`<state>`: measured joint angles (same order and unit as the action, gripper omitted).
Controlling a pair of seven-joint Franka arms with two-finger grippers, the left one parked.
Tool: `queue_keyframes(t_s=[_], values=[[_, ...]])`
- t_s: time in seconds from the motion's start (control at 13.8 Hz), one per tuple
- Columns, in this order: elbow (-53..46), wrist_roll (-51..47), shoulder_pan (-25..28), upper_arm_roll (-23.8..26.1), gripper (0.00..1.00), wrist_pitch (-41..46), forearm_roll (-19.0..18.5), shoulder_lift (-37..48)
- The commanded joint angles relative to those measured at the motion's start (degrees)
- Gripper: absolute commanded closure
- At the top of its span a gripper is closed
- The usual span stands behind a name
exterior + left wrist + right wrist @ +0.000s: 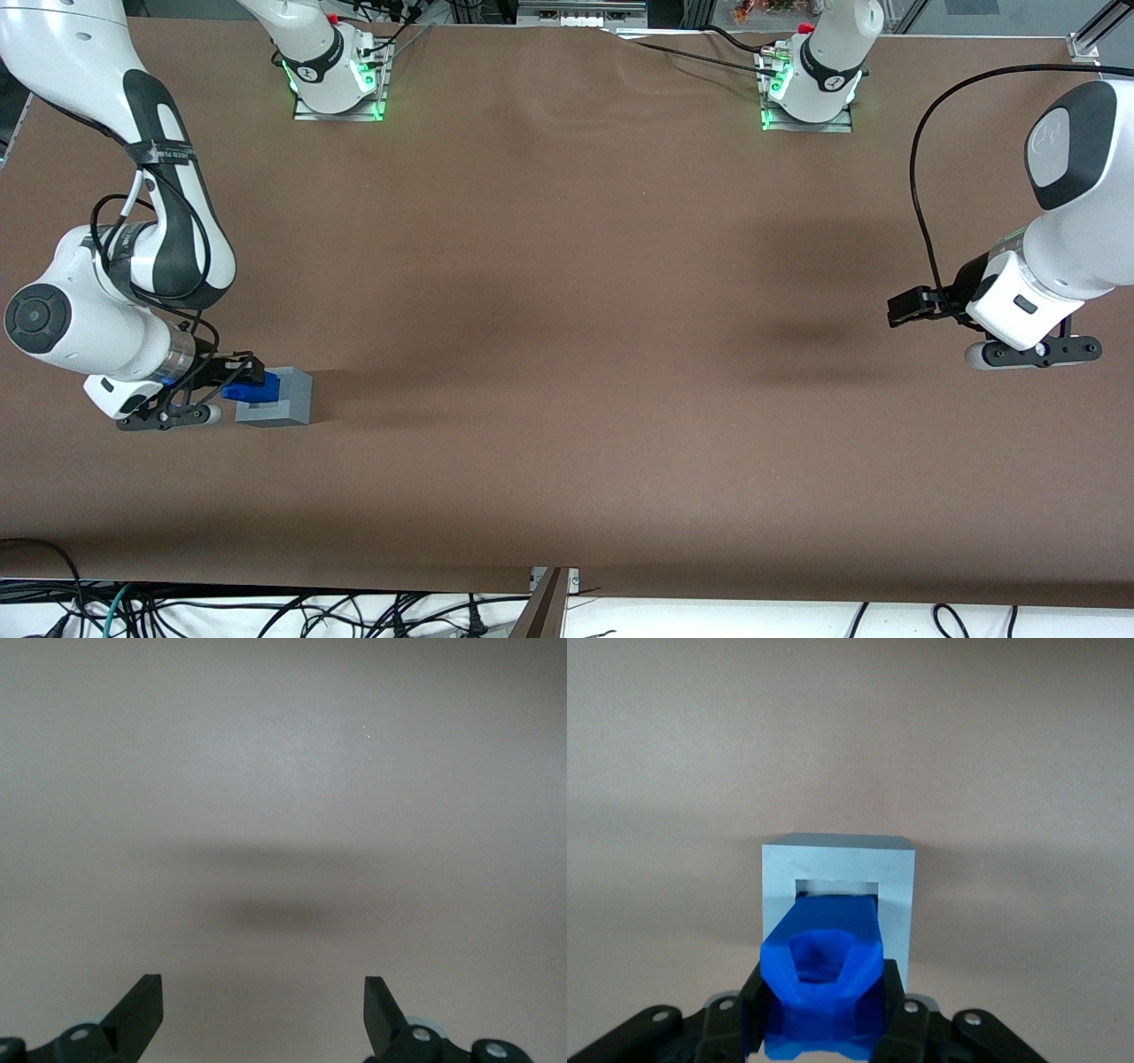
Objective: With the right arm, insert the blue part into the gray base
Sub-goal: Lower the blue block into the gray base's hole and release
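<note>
- Right wrist view: gripper pinching the blue part, one black finger pressed on each side of it. Part is held, not resting on the table.
- Same view: gray base sits directly ahead of the blue part, w/ its square recess facing the gripper. Leading end of the part looks lined up w/ the recess and seems to sit at its mouth, maybe just inside; can't tell how deep.
- Front view: right arm is low over the brown table, at the working arm's end and fairly near the front camera. Gripper is right at the base, blue part touching or overlapping the base's edge as seen from above.
- Base itself sits flat on the table, not visibly tilted. Nothing else near it.
- Progress, my read: pick-up done, transport done, alignment about done. Insertion is started at most, not finished, since most of the blue part's length shows outside the recess.
- Left to do: push the part fully home, let go, back the arm off.
- Risk, judging by fit: recess looks only a bit wider than the part, so a small skew could jam it or shove the base along the table, as nothing holds the base down.
</note>
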<state>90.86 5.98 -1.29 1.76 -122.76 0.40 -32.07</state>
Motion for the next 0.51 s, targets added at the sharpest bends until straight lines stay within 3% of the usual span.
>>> queue_keyframes(t_s=[0.0, 0.44], values=[[0.6, -0.1, 0.1, 0.3, 0.54, -0.9, -0.7, 0.4], [0.5, -0.3, 0.1, 0.3, 0.54, -2.3, -1.6, -0.4]])
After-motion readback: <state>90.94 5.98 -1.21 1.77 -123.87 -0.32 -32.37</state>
